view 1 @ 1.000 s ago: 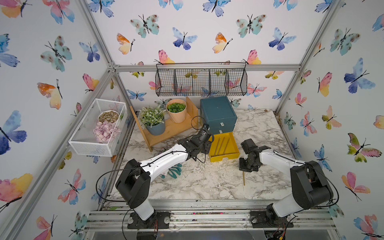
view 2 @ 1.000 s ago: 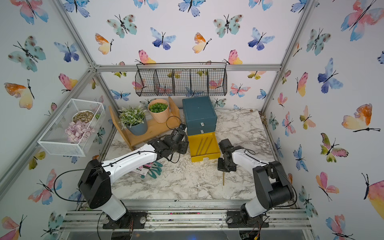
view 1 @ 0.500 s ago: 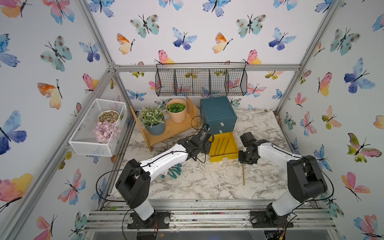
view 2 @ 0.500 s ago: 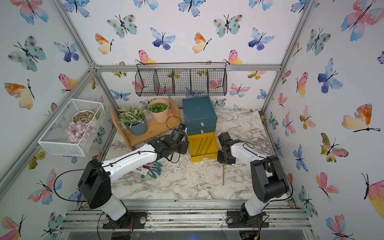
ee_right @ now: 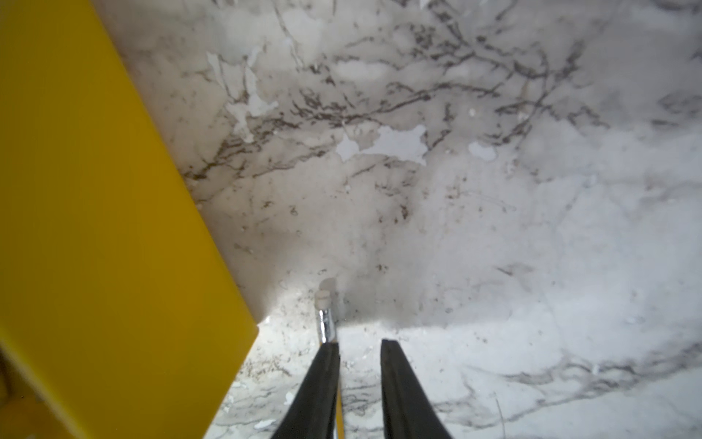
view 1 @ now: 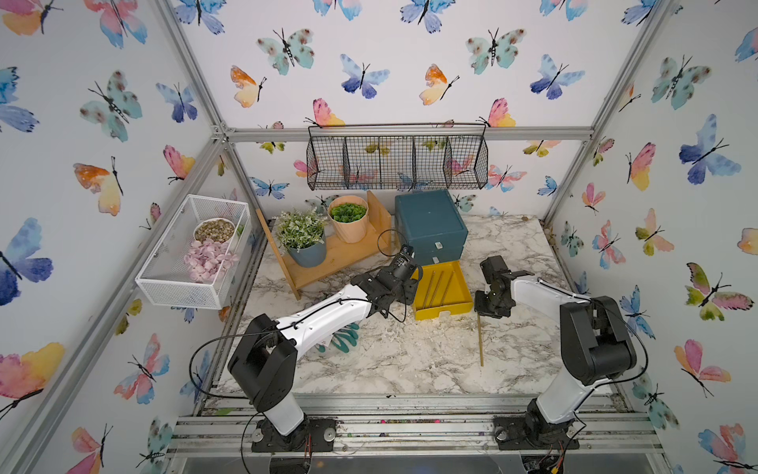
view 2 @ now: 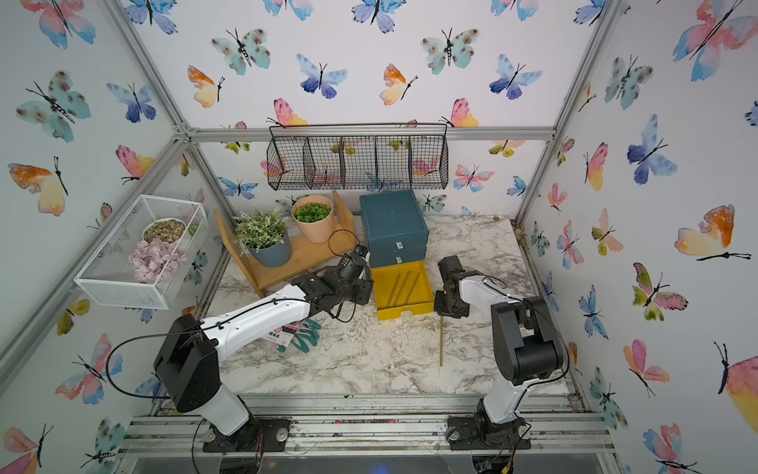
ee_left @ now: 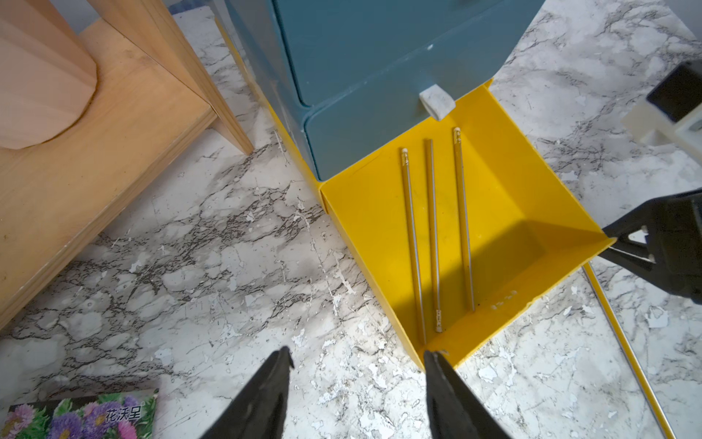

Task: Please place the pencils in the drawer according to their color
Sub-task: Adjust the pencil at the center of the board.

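The dark-teal drawer chest point(view 1: 430, 223) point(view 2: 393, 221) stands at the back. Its yellow lowest drawer point(view 1: 459, 287) point(view 2: 422, 287) point(ee_left: 513, 197) point(ee_right: 95, 190) is pulled out, with three gold-tan pencils point(ee_left: 433, 235) lying inside. One more gold-tan pencil point(view 1: 480, 340) point(view 2: 441, 340) point(ee_left: 623, 342) point(ee_right: 326, 323) lies on the marble to the right of that drawer. My right gripper point(view 1: 485, 310) point(view 2: 445, 311) point(ee_right: 359, 344) is over its eraser end, open a little. The pencil runs under one finger and the gap holds nothing. My left gripper point(view 1: 400, 297) point(view 2: 361, 293) point(ee_left: 357, 353) is open and empty at the drawer's front left corner.
A wooden rack point(view 1: 340, 258) with two potted plants stands left of the chest. A seed packet point(ee_left: 87, 414) and teal gloves point(view 1: 342, 338) lie under my left arm. A black wire basket point(view 1: 396, 160) hangs on the back wall, a white mesh basket point(view 1: 192, 254) on the left wall.
My right gripper has moved away along the pencil toward the drawer's side, and its fingers have parted slightly. The pencil still lies on the table. The left arm has not moved.
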Motion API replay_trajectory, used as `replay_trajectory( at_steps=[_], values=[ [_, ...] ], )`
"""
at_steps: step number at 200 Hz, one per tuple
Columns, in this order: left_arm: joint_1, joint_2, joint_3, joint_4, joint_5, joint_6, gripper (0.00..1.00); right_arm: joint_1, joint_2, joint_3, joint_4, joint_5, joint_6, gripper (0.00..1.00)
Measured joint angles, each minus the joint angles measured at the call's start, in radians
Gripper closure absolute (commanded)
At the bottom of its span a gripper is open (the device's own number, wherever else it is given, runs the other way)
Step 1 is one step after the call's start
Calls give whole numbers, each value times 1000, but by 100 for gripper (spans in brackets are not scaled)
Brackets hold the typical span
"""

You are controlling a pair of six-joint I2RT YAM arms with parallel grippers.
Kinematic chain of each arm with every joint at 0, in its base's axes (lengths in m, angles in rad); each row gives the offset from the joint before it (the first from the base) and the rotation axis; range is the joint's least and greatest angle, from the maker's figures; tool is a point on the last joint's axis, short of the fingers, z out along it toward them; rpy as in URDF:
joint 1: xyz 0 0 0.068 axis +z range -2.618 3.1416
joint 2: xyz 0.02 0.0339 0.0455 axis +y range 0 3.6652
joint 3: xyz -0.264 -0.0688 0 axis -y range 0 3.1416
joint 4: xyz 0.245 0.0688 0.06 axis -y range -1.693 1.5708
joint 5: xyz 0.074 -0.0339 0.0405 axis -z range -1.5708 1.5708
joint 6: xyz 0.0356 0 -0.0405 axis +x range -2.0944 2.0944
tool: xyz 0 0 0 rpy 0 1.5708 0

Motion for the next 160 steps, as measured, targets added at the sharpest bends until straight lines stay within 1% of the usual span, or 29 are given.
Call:
replay_trajectory(
  at_steps=[37,107,132,143,160],
  values=[
    [0,0,0,0,1,0,39,0,10,18,13,-5,0,75],
    [0,0,0,0,9,-3,39,-3,87,54,29,-32,-3,73],
    [0,0,0,0,24,-4,39,-3,87,54,27,-24,-3,78],
    [0,0,0,0,29,-5,39,-6,86,50,28,-19,-2,82],
    [0,0,0,0,38,-6,39,-20,71,29,37,-18,0,84]
  ],
)
